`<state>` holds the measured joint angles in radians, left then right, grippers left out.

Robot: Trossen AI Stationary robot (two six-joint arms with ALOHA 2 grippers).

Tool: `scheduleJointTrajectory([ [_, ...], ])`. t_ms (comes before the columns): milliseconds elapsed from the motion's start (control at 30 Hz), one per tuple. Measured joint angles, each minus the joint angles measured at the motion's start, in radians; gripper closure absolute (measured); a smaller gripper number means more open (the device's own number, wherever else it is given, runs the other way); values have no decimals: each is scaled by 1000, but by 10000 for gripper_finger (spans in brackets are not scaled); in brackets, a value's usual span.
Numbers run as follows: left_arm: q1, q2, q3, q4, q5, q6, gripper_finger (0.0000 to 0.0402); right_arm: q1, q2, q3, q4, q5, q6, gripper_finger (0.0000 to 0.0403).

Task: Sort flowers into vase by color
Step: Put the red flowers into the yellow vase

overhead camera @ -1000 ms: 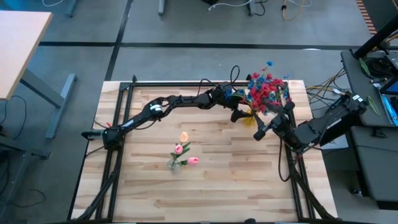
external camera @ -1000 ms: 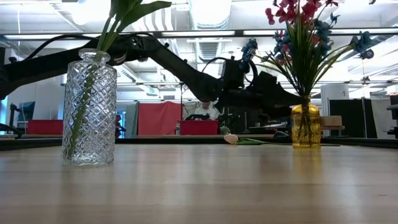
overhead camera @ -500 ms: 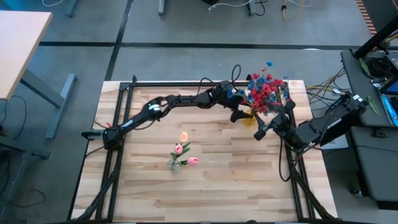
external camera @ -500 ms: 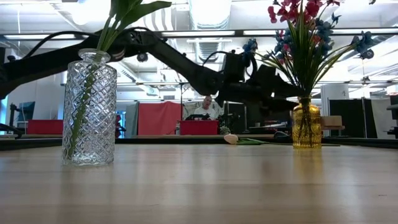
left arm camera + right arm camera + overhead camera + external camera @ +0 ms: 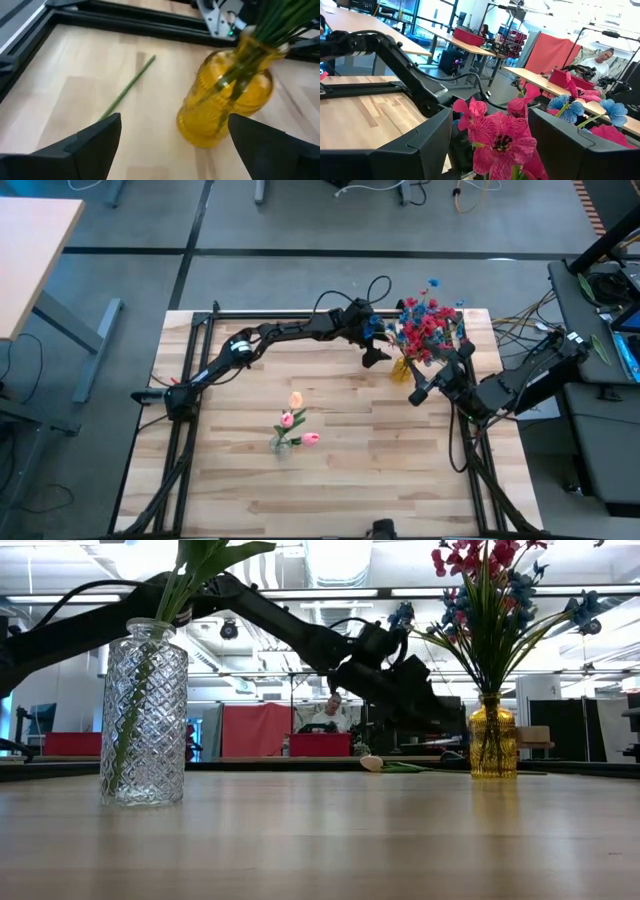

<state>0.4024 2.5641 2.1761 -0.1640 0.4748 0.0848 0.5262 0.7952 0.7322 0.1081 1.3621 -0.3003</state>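
Now the left gripper [image 5: 374,356], jaws wide and empty, hovers beside the yellow vase [image 5: 226,102]. The right gripper [image 5: 420,394], only part open, waits nearby. Next, I judge, comes lowering onto the loose stem [image 5: 129,88].

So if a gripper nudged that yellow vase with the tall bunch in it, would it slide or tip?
Probably tip: the yellow vase is small under a tall, spreading bunch of red and blue flowers. It looks like glass, so likely slippery and breakable.

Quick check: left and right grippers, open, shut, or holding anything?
Left gripper: jaws open, empty, beside the yellow vase.
Right gripper: jaws open, holding nothing, red flowers between them.
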Motion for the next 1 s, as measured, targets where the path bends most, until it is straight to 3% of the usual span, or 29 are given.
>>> scheduleJointTrajectory([
  [167,-2,0,0,-89,-90,-94,52,0,3,0,0,0,2,149],
  [400,8,-28,41,-303,-100,-157,52,0,6,0,0,-6,-6,149],
  [500,17,-28,82,-419,-132,-104,52,0,6,0,-2,-9,-6,149],
  [667,26,-28,183,-620,-311,66,52,0,13,0,-6,-10,-7,149],
  [767,33,-31,178,-609,-394,218,52,0,14,0,-10,-10,-7,149],
  [1000,63,-25,172,-528,-432,396,60,0,14,-1,-22,-12,-2,149],
])
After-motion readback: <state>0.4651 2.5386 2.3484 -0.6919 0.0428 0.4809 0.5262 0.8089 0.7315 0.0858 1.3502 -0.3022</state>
